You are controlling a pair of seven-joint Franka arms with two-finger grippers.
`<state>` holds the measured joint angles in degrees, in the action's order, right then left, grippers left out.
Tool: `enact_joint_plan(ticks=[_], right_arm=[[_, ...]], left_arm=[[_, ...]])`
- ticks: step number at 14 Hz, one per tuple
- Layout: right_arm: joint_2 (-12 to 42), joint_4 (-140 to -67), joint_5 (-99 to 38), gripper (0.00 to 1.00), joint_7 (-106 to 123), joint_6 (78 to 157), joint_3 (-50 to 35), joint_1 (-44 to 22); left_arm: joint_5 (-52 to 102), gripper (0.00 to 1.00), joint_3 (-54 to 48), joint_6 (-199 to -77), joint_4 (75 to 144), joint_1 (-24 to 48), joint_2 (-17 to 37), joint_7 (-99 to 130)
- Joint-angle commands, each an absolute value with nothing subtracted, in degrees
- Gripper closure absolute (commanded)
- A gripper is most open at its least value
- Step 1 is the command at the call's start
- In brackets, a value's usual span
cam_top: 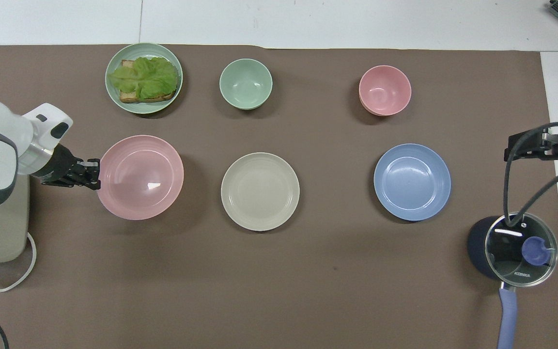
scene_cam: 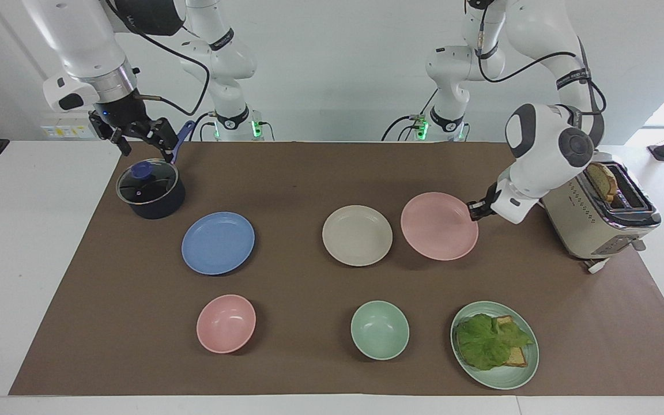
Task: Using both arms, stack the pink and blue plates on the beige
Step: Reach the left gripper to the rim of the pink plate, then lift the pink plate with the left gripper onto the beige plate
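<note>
My left gripper (scene_cam: pixel 473 210) (cam_top: pixel 96 174) is shut on the rim of the pink plate (scene_cam: pixel 439 226) (cam_top: pixel 141 177). It holds the plate tilted, well above the mat between the toaster and the beige plate (scene_cam: pixel 357 235) (cam_top: pixel 260 191). The pink rim almost reaches the beige plate's edge in the facing view. The blue plate (scene_cam: pixel 218 242) (cam_top: pixel 412 182) lies flat on the mat toward the right arm's end. My right gripper (scene_cam: pixel 143 144) (cam_top: pixel 533 145) waits open in the air above the lidded pot, holding nothing.
A dark pot (scene_cam: pixel 150 189) with a glass lid stands nearer to the robots than the blue plate. A cream toaster (scene_cam: pixel 597 222) stands at the left arm's end. Farthest from the robots lie a pink bowl (scene_cam: pixel 226 323), a green bowl (scene_cam: pixel 380 329) and a green plate (scene_cam: pixel 525 374) with lettuce and bread.
</note>
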<state>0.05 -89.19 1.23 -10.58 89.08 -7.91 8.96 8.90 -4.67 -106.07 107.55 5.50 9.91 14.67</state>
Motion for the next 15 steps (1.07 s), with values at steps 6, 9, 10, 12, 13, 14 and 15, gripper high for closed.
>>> enact_joint_plan(ticks=[6, 9, 10, 12, 13, 14, 15], right_arm=[[-1.2, -90.6, 1.1, 0.0, -9.9, 89.6, -8.3, 9.8], [-1.1, -90.6, 1.1, 0.0, -9.9, 89.7, -8.3, 9.8], [-1.1, -90.6, 1.1, 0.0, -9.9, 89.7, -8.3, 9.8], [-1.1, -90.6, 1.1, 0.0, -9.9, 89.7, -8.3, 9.8], [-1.1, -90.5, 1.1, 0.0, -10.0, 89.7, -8.3, 9.8], [-1.1, -90.5, 1.1, 0.0, -10.2, 89.7, -8.3, 9.8], [-1.1, -90.5, 1.1, 0.0, -10.3, 89.7, -8.3, 9.8]], left_arm=[[12.1, 1.0, -4.3, -109.7, 107.1, 18.2, 9.4, 26.9], [13.6, 1.0, -4.6, -111.8, 107.8, 20.7, 8.9, 27.4], [13.8, 1.0, -4.6, -112.1, 108.0, 21.3, 8.8, 27.3], [13.8, 1.0, -4.6, -113.0, 108.4, 22.0, 9.2, 27.2], [13.8, 1.0, -4.6, -114.4, 109.3, 22.1, 9.3, 27.2], [13.8, 1.0, -4.6, -115.7, 109.9, 22.1, 9.5, 27.2], [13.8, 1.0, -4.6, -116.8, 111.1, 22.1, 9.7, 27.0]])
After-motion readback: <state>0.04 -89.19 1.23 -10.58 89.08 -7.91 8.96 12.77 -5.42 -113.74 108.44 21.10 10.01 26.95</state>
